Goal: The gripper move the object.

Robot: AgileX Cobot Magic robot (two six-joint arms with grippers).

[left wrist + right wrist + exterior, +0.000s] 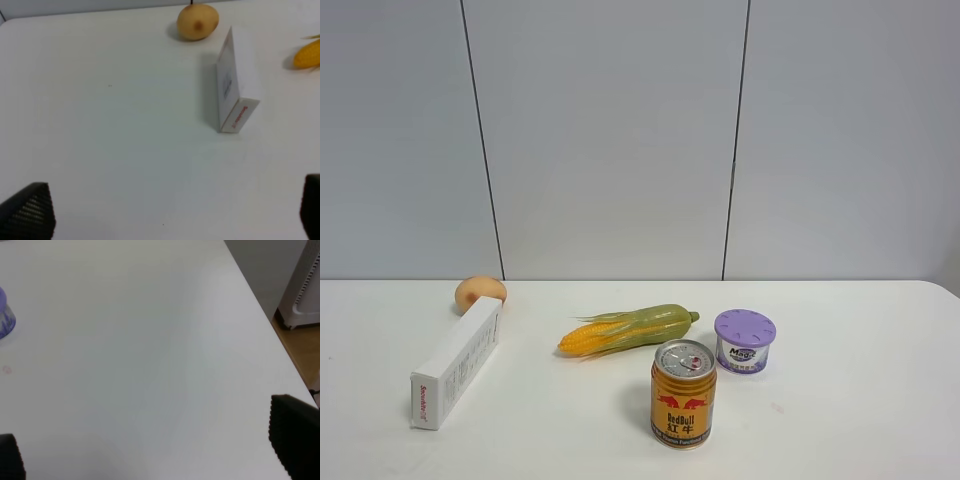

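The small round tub (744, 340) with a lavender dotted lid and white-and-purple label stands upright on the white table (860, 400), right of centre. An edge of it shows in the right wrist view (5, 317). Neither gripper appears in the exterior high view. My left gripper (170, 212) is open and empty over bare table, with only its black fingertips (30, 210) showing. My right gripper (152, 450) is open and empty, well away from the tub, with a black fingertip (295, 437) showing near the table's right edge.
A gold Red Bull can (683, 393) stands just in front-left of the tub. A corn cob (628, 330) lies left of the tub. A long white box (457, 362) (232, 82) and a round tan potato (480, 292) (198, 21) sit at the left.
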